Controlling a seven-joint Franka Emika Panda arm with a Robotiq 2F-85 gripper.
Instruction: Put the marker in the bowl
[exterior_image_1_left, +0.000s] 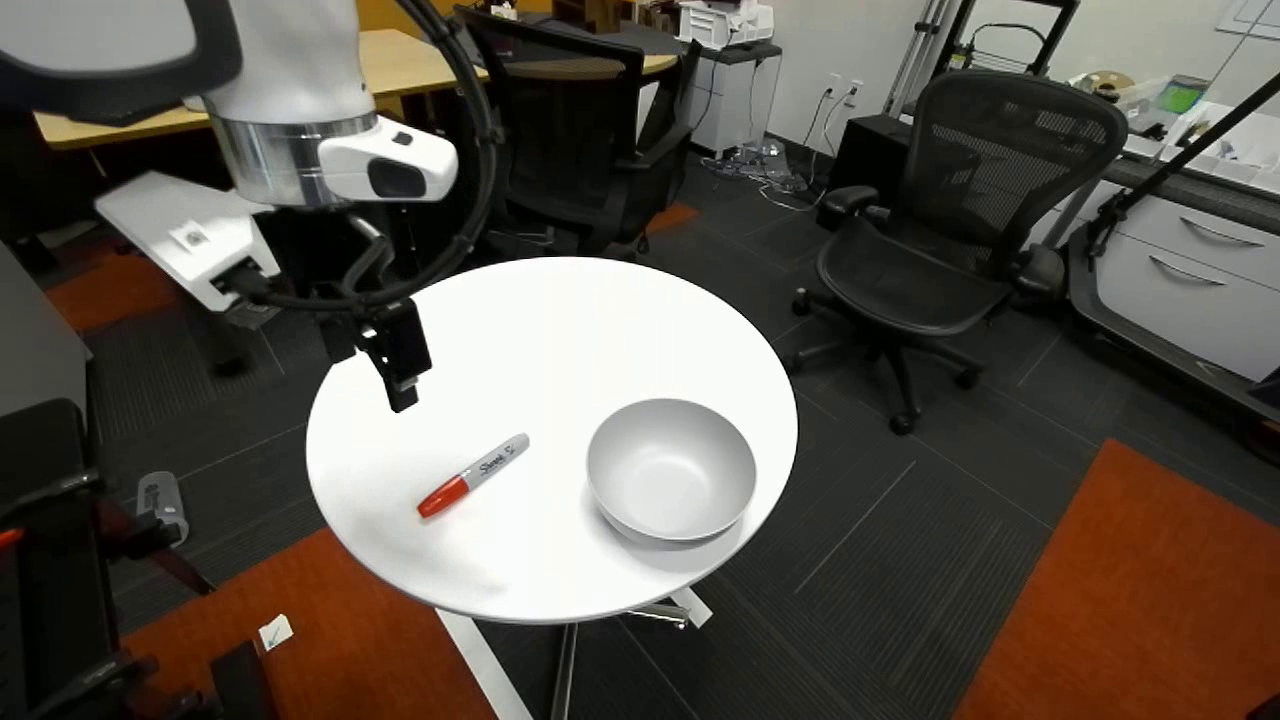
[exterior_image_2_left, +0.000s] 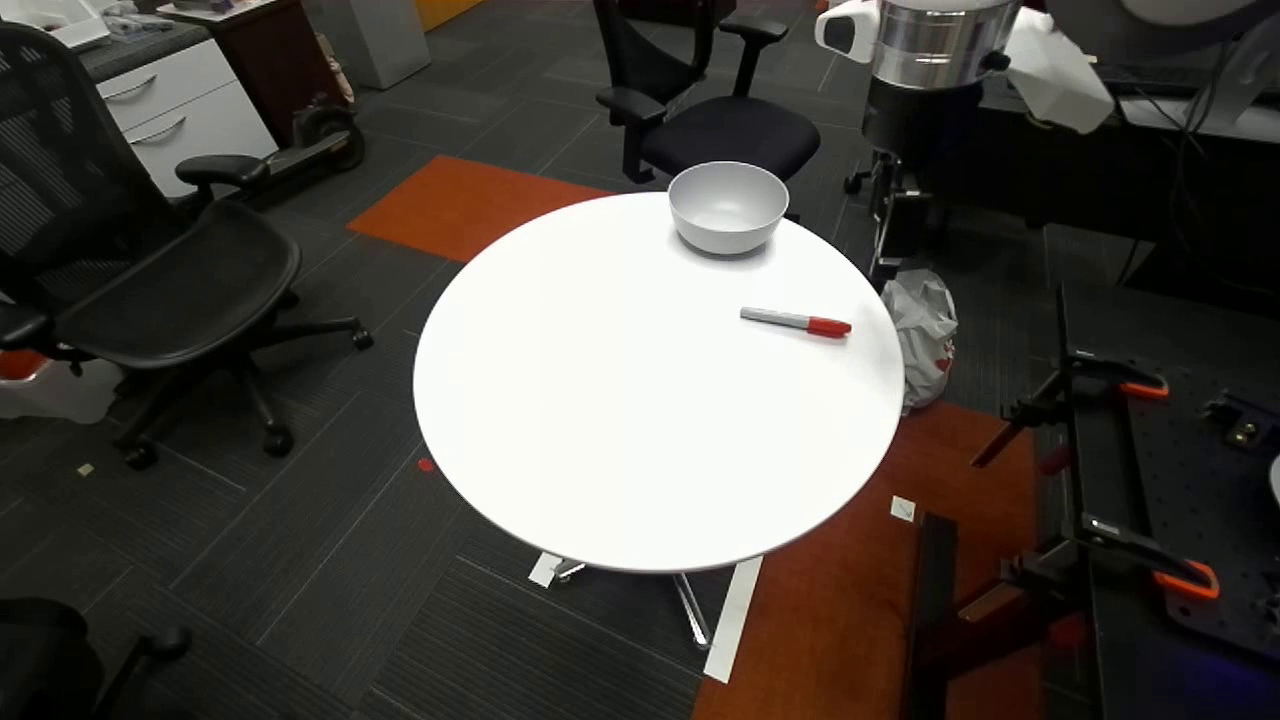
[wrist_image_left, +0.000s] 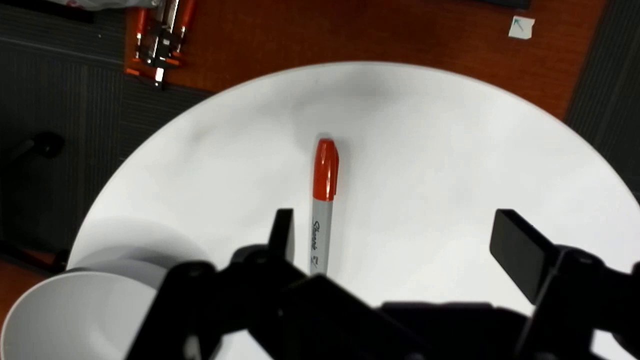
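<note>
Dark office carpet (exterior_image_1_left: 830, 640) with orange patches (exterior_image_1_left: 1150, 590) runs beneath the round white bench (exterior_image_1_left: 560, 340), and a black mesh chair (exterior_image_1_left: 960, 220) stands across the bench from the claw (wrist_image_left: 395, 240). From where I stand, that claw hangs well above the bench, its fingers (wrist_image_left: 284, 230) spread wide with nothing held between them. Down below it lies the red-capped marker (wrist_image_left: 322, 207), flat on the bench and not yet picked up; the wrist view shows it inside the spread but far closer to one finger than to the opposite one. Out past that nearer finger sits the pale grey bowl (wrist_image_left: 75, 315), upright and apart from the marker. What worries me is the lopsided line-up: should the claw drop straight from here, I reckon the near finger could land on the barrel or brush it, and a round pen on a smooth top would probably skid or roll. Even a clean descent might shove the marker sideways as the fingers come together, or catch it off its middle so that it swivels in the hold. Later, carried too low, it could clip the bowl's rim; with the bowl standing near the bench's edge, a hard nudge might send it over. Centring the claw on the marker first would, I think, spare most of that.
</note>
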